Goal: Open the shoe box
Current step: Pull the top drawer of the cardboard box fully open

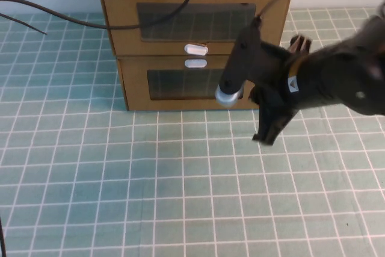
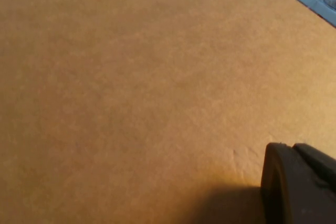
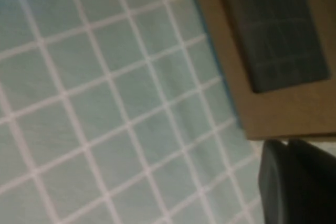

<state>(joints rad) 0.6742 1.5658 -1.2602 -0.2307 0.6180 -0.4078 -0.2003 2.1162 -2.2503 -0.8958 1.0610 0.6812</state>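
Over on the left, the left gripper sits right above the plain cardboard top of the shoe box. From here I cannot tell whether it is open or closed. It looks well placed to press down and steady the stack, which seems wise, as light cardboard would likely slide on the green grid mat when pulled.

The box stands at the back of the mat as two stacked drawers with dark windows. The upper white pull tab and the lower white pull tab lie close together at mid-front.

Further right, the right gripper hangs closed and empty in front of the lower drawer's right end, clear of both tabs. I reckon it must part its jaws, swing left to one tab, and line up square with the drawer front. Then it should pinch only that tab and draw straight toward the robot, since a slanted pull could jam the drawer or tear the tab.
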